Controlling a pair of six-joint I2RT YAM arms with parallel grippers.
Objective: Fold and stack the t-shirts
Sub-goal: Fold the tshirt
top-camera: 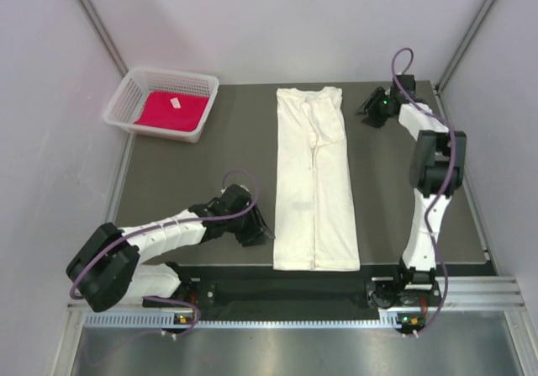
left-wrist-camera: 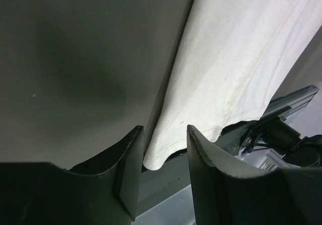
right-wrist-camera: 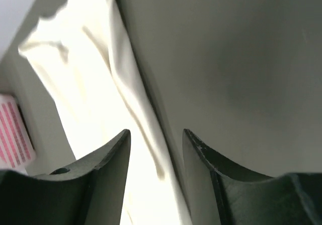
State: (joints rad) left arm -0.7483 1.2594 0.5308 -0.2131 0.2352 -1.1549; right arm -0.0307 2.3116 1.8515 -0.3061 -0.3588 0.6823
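The cream-white t-shirt (top-camera: 313, 178) lies folded into a long narrow strip down the middle of the dark table, both sides folded in. My left gripper (top-camera: 261, 229) is open just left of its near-left corner, and that hem corner (left-wrist-camera: 161, 157) shows between the jaws. My right gripper (top-camera: 367, 107) is open near the shirt's far-right corner; the right fold edge (right-wrist-camera: 146, 134) runs between its jaws. The red-magenta t-shirt (top-camera: 172, 111) with a small white tag lies in the white mesh basket (top-camera: 202, 86) at far left.
The table's near edge and a metal rail (top-camera: 294, 288) run just below the shirt's hem. Grey walls close in the back and both sides. The right arm (top-camera: 433, 166) stretches along the right side of the table.
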